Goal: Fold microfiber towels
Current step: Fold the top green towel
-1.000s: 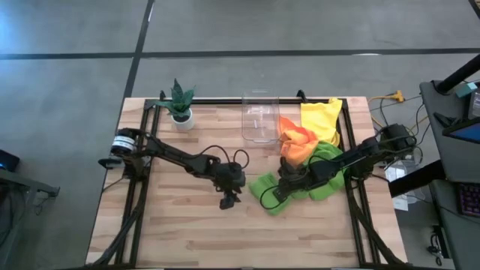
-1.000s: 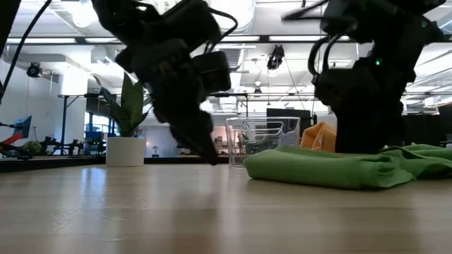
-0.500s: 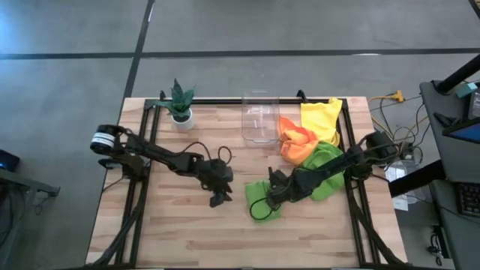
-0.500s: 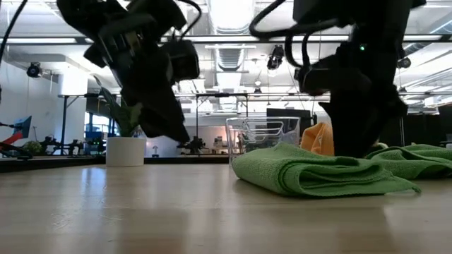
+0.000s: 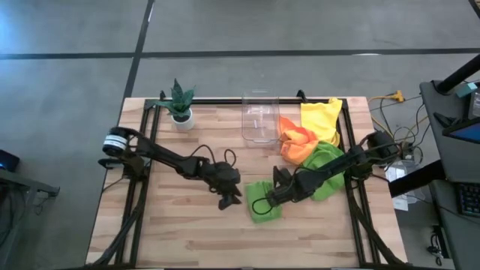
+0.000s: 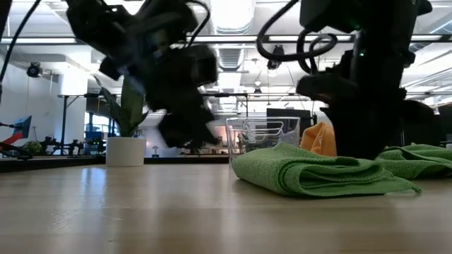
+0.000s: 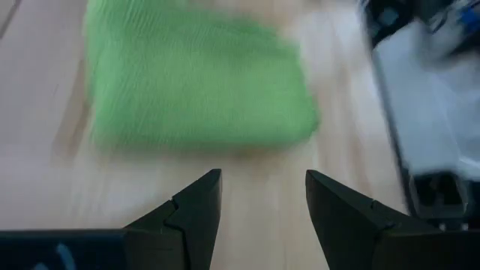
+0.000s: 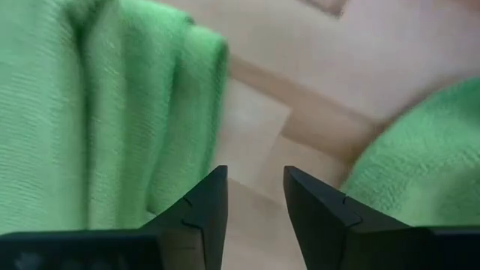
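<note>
A lime green towel (image 5: 261,208) lies bunched in folds on the table's middle, also in the low view (image 6: 311,173). My left gripper (image 5: 231,201) hovers open just left of it, with the towel (image 7: 195,82) ahead of its empty fingers (image 7: 262,176). My right gripper (image 5: 271,196) points down at the towel's right edge, open. Its fingers (image 8: 255,171) stand over bare wood between this towel (image 8: 97,112) and a second green towel (image 8: 420,165). The second green towel (image 5: 328,161), an orange towel (image 5: 296,142) and a yellow towel (image 5: 321,118) lie heaped at the right.
A clear plastic bin (image 5: 260,116) stands at the far middle, next to the orange towel. A small potted plant (image 5: 180,105) stands at the far left. Bare wood (image 5: 187,232) stretches along the near side and the left half.
My right gripper has turned but hardly moved across the table. The green towel's left part has been drawn away from the heap and bunched into a compact folded bundle. My left gripper swung a little left, then back toward the towel, tipping as it went.
</note>
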Robot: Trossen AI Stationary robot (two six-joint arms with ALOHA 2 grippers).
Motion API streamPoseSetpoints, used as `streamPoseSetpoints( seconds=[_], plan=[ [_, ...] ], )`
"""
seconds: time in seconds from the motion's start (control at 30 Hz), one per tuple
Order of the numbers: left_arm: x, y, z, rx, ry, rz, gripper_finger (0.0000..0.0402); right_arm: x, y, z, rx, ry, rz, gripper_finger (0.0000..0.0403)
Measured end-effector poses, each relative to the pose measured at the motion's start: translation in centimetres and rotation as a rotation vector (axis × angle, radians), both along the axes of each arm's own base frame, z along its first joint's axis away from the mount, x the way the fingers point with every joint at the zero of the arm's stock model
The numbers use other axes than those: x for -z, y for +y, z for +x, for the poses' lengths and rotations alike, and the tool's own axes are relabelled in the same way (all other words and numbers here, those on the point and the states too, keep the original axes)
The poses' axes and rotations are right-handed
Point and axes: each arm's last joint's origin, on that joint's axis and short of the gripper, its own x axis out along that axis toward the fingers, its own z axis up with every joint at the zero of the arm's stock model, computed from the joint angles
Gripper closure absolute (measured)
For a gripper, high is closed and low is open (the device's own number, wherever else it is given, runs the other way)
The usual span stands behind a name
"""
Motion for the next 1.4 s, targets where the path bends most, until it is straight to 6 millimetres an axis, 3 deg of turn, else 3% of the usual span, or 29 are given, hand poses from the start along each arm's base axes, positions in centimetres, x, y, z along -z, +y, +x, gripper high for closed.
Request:
streamPoseSetpoints(
  seconds=[0.3,0.5,0.73,1.2,1.4],
  plan=[
    [0.0,-0.3,3.8,-0.024,-0.078,0.114,0.0224,1.0,0.1,-0.2,-0.019,-0.044,0.067,0.0275],
    [1.4,-0.8,6.8,-0.001,-0.075,0.121,0.0224,1.0,0.0,-0.3,-0.062,-0.053,0.060,0.0275],
    [2.0,-1.4,8.7,0.012,-0.083,0.114,0.0224,1.1,0.1,-0.2,-0.079,-0.082,0.065,0.0281],
    [1.0,-1.2,9.0,-0.017,-0.100,0.200,0.0225,1.3,0.1,-0.1,-0.085,-0.112,0.073,0.0282],
    [-2.2,-0.8,7.5,0.038,-0.091,0.381,0.0257,1.3,0.2,-0.2,-0.123,-0.109,0.058,0.0282]
  ],
)
